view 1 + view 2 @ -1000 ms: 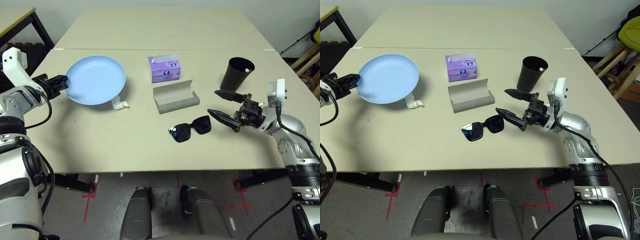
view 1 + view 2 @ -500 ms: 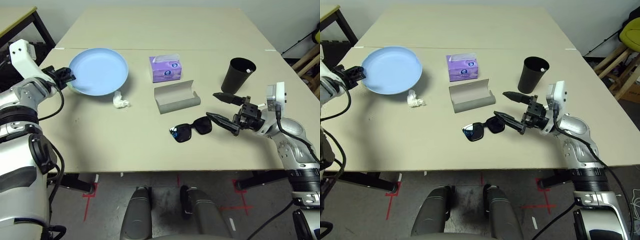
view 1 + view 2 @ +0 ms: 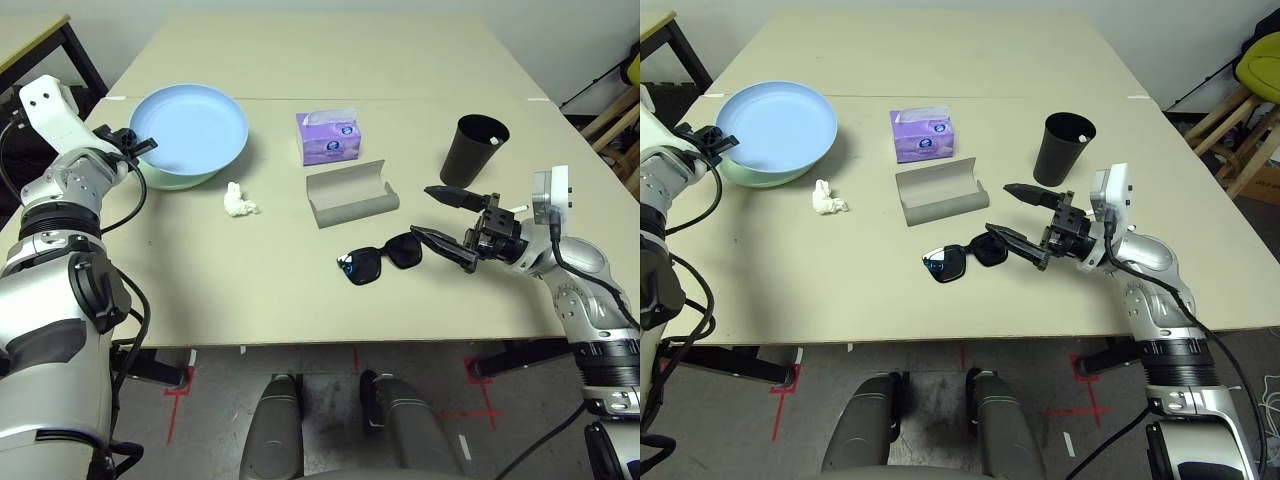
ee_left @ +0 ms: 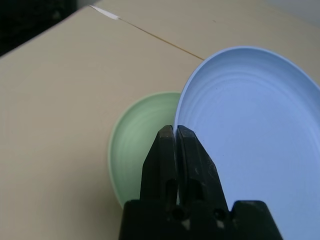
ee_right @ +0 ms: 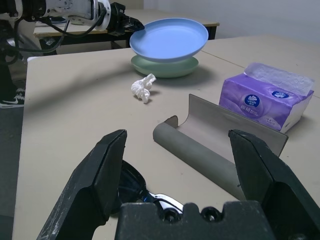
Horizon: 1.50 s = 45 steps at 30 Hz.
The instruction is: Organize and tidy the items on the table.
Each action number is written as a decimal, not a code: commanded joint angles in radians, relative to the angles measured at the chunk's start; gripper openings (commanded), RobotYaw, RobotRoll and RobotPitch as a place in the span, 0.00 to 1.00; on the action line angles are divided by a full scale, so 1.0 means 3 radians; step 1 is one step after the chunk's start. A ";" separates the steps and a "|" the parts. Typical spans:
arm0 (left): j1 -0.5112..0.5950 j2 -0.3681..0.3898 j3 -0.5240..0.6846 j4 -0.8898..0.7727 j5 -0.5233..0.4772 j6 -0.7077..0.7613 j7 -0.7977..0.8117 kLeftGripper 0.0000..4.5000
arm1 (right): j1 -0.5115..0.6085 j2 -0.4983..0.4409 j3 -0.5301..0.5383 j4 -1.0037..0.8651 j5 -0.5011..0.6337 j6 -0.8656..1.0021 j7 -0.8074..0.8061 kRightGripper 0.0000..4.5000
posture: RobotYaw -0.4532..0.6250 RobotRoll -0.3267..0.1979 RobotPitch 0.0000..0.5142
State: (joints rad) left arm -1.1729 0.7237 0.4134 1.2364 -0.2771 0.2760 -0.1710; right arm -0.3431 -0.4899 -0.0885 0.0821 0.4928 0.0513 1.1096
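Purple tissue box (image 3: 330, 138) at the middle; red tape marks (image 3: 182, 385) on grey floor (image 3: 320, 365).

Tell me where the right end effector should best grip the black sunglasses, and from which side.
Probably the bridge of the black sunglasses, taken from above. They lie flat on the table, lenses spread left and right, so the narrow middle is the easiest part to span. The open right end effector hovers just to their right, beside the nearer lens.

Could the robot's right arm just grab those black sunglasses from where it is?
Probably yes. The right gripper stands wide open just beside the black sunglasses, pointing toward them, and the table between them is bare. The grey glasses case lies farther back, out of the way.
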 commanded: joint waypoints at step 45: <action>0.0012 -0.0038 -0.0229 -0.0062 0.0164 0.0033 -0.0278 1.00 | 0.0017 -0.0029 0.0007 -0.0032 -0.0007 0.0009 0.0011 1.00 | 0.54 0.62 0.30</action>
State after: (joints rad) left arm -1.1851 0.7154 0.3777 1.2310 -0.2577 0.2623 -0.1897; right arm -0.3416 -0.4913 -0.0872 0.0782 0.4928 0.0540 1.1100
